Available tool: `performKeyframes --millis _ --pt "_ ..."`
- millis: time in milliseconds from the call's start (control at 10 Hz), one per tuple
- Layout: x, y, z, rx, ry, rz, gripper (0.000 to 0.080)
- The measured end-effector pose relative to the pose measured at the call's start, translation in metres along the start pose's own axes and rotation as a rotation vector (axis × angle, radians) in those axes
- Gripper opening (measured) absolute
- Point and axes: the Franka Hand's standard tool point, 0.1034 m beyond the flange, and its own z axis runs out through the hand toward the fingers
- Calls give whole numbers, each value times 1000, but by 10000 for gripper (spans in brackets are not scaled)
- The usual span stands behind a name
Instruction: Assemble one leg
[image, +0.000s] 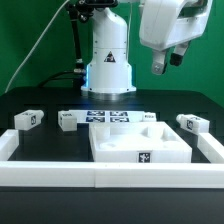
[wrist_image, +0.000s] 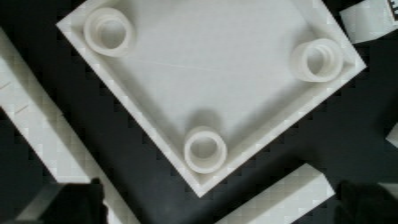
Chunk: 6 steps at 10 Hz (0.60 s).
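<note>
The white square tabletop (image: 140, 146) lies in the middle of the table, and the wrist view looks straight down on it (wrist_image: 205, 80) with three of its round corner holes showing. Several small white legs with tags lie behind it: two on the exterior view's left (image: 28, 119) (image: 68, 120) and two on the right (image: 190, 123). My gripper (image: 167, 62) hangs high above the table's right part, open and empty. In the wrist view its dark fingertips (wrist_image: 79, 200) stand wide apart around the gripper's middle (wrist_image: 217, 205). I cannot make out a leg in the wrist view.
The marker board (image: 108, 118) lies flat in front of the robot base (image: 108, 65). A low white wall (image: 100, 175) runs along the front and both sides of the work area; white strips of it show in the wrist view (wrist_image: 299, 195).
</note>
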Motion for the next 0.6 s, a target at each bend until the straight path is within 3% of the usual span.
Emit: performKeyframes --millis 600 --pt "0 0 0 1 1 1 650"
